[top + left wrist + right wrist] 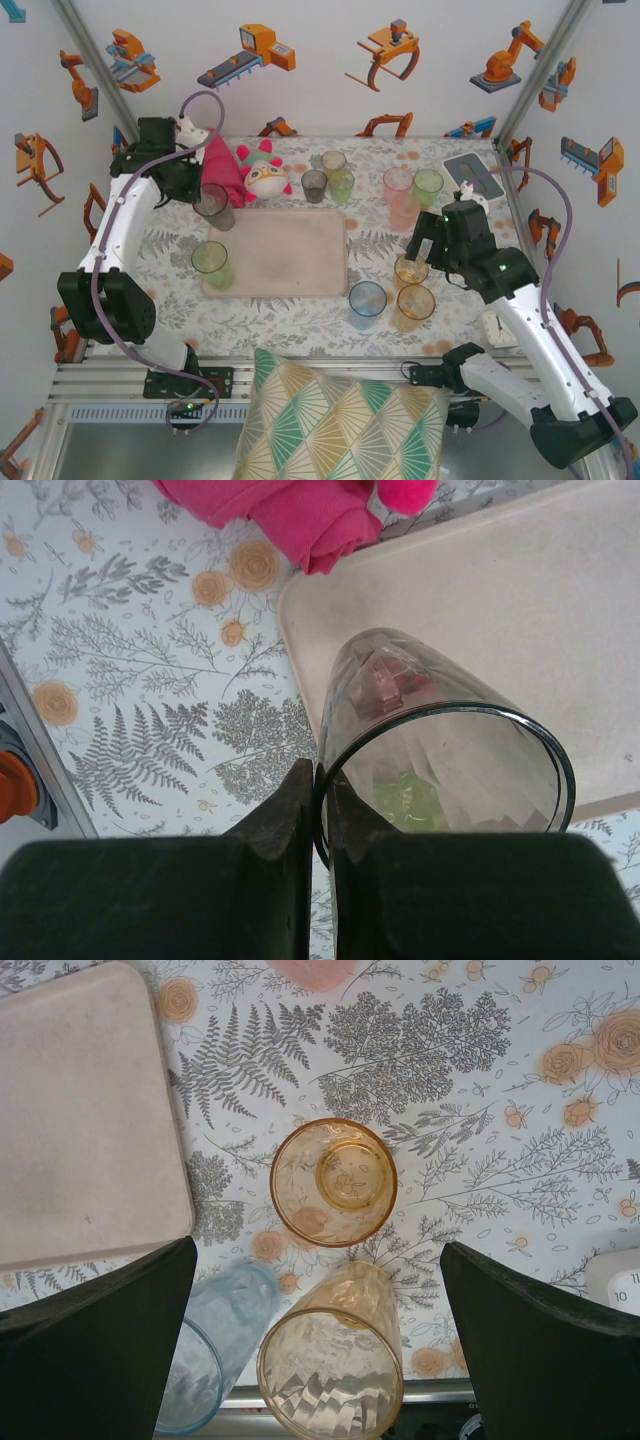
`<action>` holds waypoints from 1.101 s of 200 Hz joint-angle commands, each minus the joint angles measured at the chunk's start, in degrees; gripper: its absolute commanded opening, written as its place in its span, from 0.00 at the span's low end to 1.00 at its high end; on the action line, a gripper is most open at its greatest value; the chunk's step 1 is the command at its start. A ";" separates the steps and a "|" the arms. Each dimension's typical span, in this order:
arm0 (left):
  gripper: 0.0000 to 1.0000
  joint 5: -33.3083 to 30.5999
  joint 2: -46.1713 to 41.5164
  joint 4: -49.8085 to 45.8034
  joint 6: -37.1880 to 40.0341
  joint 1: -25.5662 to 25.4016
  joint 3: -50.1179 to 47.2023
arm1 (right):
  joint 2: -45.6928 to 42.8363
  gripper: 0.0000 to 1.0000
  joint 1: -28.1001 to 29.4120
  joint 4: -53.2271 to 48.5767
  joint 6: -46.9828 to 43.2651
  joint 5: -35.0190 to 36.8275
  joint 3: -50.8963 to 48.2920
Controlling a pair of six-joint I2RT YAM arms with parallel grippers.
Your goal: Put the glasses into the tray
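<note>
White walls [320,90] (orange robot stickers [255,52]), floral tablecloth [300,330], seemingly evenly lit.

Glossy, see-through plastic for the smoky grey tumbler [440,740], the amber tumbler [333,1182], the faceted amber tumbler [330,1365] and the blue tumbler [210,1360], with bright glints along rims and walls. Matt, smooth beige-pink for the tray [80,1110], faintly speckled and scuffed; a smooth, dull finish for the tablecloth [450,1040] printed with ferns and flowers; matt black, slightly grainy, on the fingers of the left gripper [320,785]. Soft, fuzzy pink cloth for the towel [300,515], plush pile for the stuffed toy [263,172], woven fabric for the patterned cushion [330,425], bare brushed metal for the frame rails [110,375].
</note>
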 commanded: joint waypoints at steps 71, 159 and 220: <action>0.08 3.05 0.99 1.20 2.06 2.48 -5.81 | -0.05 0.99 -0.29 1.02 -1.02 -1.05 0.35; 0.09 3.82 3.50 0.60 3.79 2.58 -7.25 | -0.62 0.99 -0.32 1.35 -0.76 -1.30 -0.59; 0.10 3.33 4.14 1.12 4.53 2.58 -8.32 | -0.15 0.99 -0.32 1.90 -0.67 -1.66 -0.51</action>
